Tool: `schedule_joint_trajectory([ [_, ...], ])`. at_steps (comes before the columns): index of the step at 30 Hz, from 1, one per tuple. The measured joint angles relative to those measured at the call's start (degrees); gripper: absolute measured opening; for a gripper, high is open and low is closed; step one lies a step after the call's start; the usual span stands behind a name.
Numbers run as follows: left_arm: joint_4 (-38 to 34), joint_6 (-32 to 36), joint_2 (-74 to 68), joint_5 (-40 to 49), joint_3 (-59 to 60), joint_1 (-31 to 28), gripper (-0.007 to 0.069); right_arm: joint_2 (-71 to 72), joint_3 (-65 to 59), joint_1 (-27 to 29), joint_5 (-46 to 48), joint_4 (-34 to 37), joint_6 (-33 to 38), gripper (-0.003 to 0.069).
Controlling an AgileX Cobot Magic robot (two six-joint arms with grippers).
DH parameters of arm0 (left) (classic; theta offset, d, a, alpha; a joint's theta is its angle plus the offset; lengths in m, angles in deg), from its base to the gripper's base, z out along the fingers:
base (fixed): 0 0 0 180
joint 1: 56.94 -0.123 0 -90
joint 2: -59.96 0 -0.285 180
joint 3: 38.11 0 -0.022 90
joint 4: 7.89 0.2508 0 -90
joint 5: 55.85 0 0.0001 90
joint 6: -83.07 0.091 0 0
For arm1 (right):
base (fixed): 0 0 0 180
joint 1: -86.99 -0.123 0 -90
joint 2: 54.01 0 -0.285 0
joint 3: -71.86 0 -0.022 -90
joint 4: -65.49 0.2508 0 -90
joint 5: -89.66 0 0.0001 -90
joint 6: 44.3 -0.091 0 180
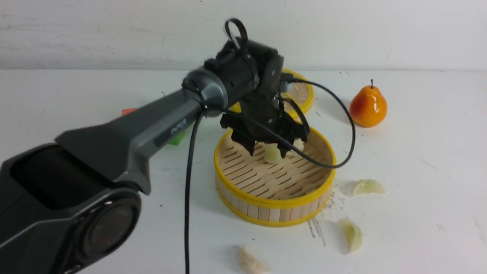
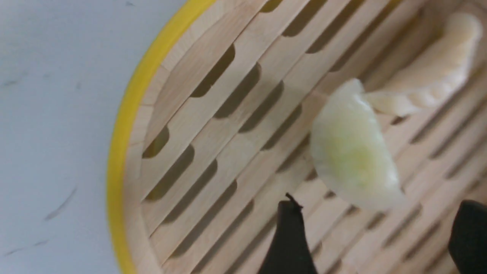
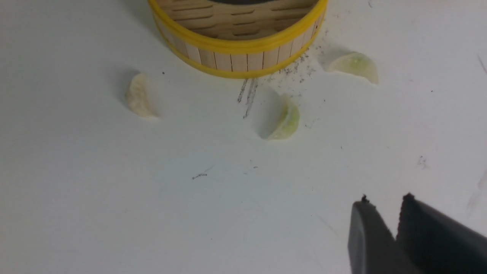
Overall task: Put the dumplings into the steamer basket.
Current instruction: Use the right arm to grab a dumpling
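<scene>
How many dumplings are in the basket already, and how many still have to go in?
Done: a cream dumpling and a pale green one sit in the round bamboo steamer basket. The open left end effector hangs over them. Left: three dumplings on the white table.

Left arm (image 1: pixel 152 125) blocks the steamer basket (image 1: pixel 274 205); 3 outside dumplings (image 3: pixel 283 121) lie unobstructed.

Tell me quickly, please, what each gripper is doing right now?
Left gripper: open, holding nothing, above a greenish dumpling in the steamer basket.
Right gripper: slightly open, empty, over the table.
</scene>
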Motion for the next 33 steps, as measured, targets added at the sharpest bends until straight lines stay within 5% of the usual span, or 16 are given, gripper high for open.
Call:
schedule_joint_trajectory([
  [8,-0.33,6.60,18.38,4.57,2.74,0.00,0.0461,-3.73,0.78,-6.18,-1.21,4.08,5.64,0.0117],
  [19,1.20,2.81,56.55,-0.04,50.16,0.00,0.0259,-31.24,11.26,-23.28,-6.04,5.23,7.21,0.0115],
  [22,1.33,1.03,64.84,-4.69,61.25,0.00,0.0154,-39.79,14.12,-25.73,-6.59,5.23,7.25,0.0170],
  [26,1.55,-0.67,74.12,-6.29,72.22,0.00,0.0004,-49.89,17.58,-26.62,-7.45,5.23,7.25,0.0342],
  [30,1.87,-2.18,80.97,-6.16,78.33,0.00,-0.0014,-59.09,19.89,-27.16,-11.30,4.77,8.12,0.0541],
  [33,1.87,-2.46,84.33,-5.27,80.12,0.00,-0.0014,-63.59,20.16,-27.47,-15.92,4.37,9.16,0.0602],
])
